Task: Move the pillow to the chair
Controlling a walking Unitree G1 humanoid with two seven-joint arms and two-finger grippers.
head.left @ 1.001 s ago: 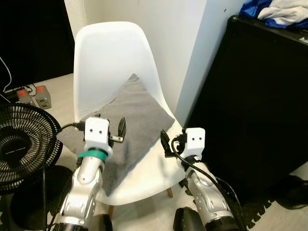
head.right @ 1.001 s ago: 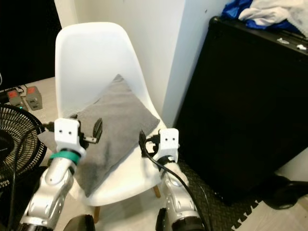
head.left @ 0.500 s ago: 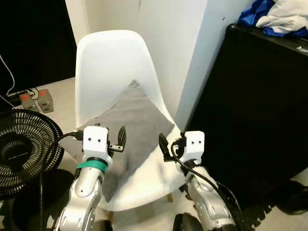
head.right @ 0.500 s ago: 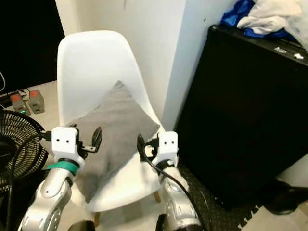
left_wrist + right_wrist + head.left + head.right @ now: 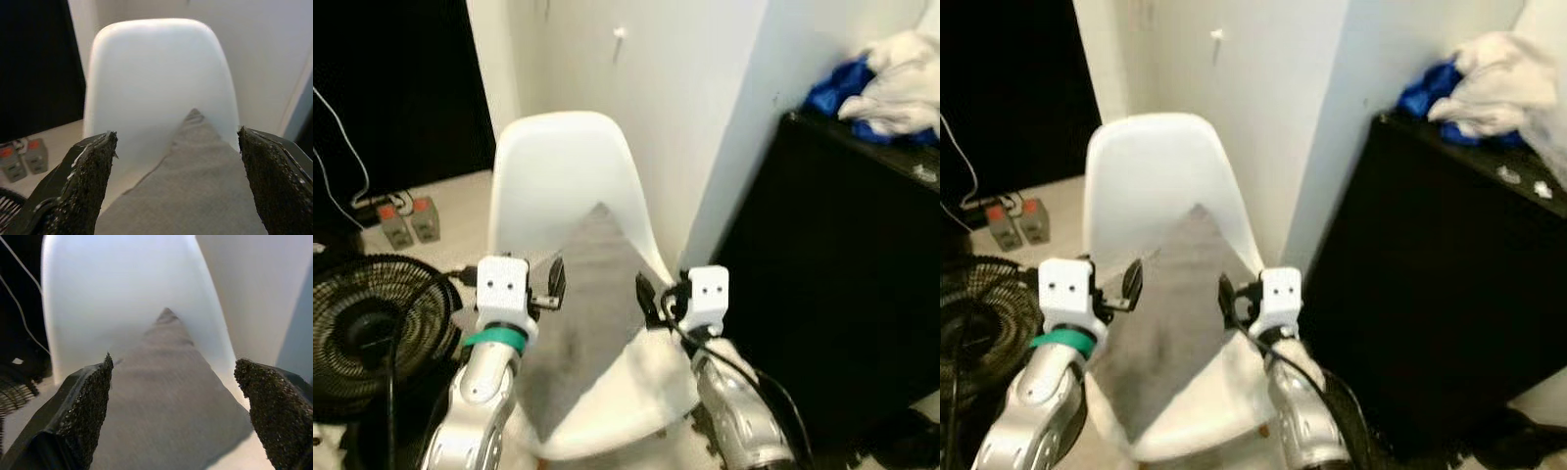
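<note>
No brand, label or writing can be read on anything here. The pillow (image 5: 579, 313) is a square of soft grey woven cloth, lying cornerwise on the seat of the chair (image 5: 548, 166), one pointed corner leaning up against the backrest and its lower corner hanging at the seat's front edge. The chair is a smooth, glossy white moulded shell with a rounded top. The left tool (image 5: 551, 286) hovers just above the pillow's left part, its two long black fingers (image 5: 83, 186) spread wide and released, their inner pads rough and grainy like coarse foam; nothing lies between them. The right tool (image 5: 646, 299) hangs just beside the pillow's right edge, likewise spread and empty, its pads (image 5: 80, 411) of the same gritty black texture. Both wrists carry white boxy housings, and the left arm has a green band. Left of the left tool stands a round black fan (image 5: 367, 328) with a wire grille, and beyond it power strips (image 5: 406, 217) on the pale floor. Right of the right tool is a tall matt black cabinet (image 5: 832, 294), topped with crumpled blue and white cloth (image 5: 881, 83).
</note>
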